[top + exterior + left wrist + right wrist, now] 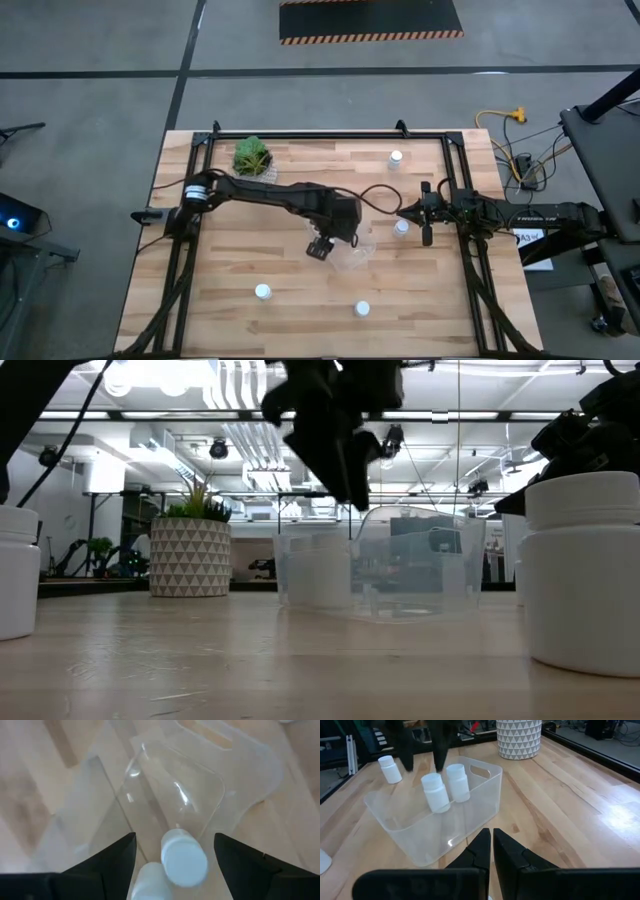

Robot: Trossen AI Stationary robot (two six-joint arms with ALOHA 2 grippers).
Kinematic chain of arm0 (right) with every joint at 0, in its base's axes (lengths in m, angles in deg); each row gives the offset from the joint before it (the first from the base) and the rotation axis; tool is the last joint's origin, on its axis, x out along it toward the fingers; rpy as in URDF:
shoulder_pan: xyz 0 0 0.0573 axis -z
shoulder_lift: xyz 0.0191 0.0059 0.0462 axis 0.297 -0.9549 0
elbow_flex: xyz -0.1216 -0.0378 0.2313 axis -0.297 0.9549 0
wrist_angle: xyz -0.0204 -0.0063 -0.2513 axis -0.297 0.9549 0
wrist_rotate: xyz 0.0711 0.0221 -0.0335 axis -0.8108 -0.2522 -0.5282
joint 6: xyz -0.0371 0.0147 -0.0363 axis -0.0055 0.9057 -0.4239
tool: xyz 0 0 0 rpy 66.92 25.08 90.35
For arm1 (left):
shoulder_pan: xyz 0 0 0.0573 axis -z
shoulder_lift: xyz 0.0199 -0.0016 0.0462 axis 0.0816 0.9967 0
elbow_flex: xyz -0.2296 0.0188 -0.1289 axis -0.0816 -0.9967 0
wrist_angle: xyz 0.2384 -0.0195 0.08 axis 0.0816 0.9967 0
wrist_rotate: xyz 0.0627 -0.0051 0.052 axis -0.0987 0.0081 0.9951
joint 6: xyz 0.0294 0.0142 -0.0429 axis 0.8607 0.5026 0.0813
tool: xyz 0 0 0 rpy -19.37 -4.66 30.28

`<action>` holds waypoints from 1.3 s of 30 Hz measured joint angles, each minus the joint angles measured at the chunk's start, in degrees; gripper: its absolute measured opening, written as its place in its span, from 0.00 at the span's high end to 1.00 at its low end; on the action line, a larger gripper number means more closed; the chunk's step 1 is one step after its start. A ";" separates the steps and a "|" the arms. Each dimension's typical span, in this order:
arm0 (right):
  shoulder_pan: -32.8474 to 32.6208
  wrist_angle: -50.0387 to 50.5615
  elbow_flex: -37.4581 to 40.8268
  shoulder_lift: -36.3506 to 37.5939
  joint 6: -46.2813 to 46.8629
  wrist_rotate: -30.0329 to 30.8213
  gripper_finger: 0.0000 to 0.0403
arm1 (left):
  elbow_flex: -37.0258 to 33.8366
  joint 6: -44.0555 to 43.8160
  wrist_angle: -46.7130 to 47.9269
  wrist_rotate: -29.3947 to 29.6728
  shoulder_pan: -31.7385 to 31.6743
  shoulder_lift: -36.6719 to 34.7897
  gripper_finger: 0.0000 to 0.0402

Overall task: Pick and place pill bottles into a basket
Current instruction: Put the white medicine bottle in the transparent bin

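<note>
The clear basket stands at the table's middle. Two white pill bottles stand inside it, close together; they also show in the left wrist view. My left gripper hangs open just above them, a finger on either side, touching neither. My right gripper is shut and empty, right of the basket. One bottle stands on the table beside it. Three more stand on the table at the far right, near left and near middle.
A white patterned pot with a green plant stands at the far left of the table. A black frame runs along the table's far and side edges. Bare wood lies between the basket and the near bottles.
</note>
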 joint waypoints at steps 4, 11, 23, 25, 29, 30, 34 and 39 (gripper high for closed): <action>0.03 0.00 0.00 -0.38 -0.21 0.02 0.97 | 0.47 -0.04 1.03 1.66 0.10 -3.15 0.38; 0.01 -0.03 0.00 -0.85 -0.21 -0.04 0.97 | 0.33 -4.24 5.80 3.28 0.96 -8.60 0.38; 0.02 -0.87 0.00 -0.71 -0.56 -0.17 0.97 | -1.98 -12.06 9.04 6.23 3.39 -21.20 0.38; 0.01 -2.11 0.00 -0.67 -1.40 -0.45 0.97 | -2.50 -12.67 8.84 7.30 4.40 -23.38 0.38; 0.02 -4.13 0.00 -0.67 -2.52 -1.26 0.97 | -3.73 -13.63 7.14 9.34 6.48 -27.39 0.38; 0.02 -4.61 0.00 -0.67 -2.80 -1.72 0.97 | -4.52 -13.69 6.22 9.67 6.95 -28.42 0.38; 0.00 -5.12 0.00 -0.59 -2.99 -3.10 0.97 | -9.40 -15.10 1.92 10.67 8.63 -33.40 0.38; 0.01 -5.08 0.00 -0.59 -2.93 -3.16 0.97 | -18.60 -17.78 -5.82 10.67 10.32 -40.47 0.38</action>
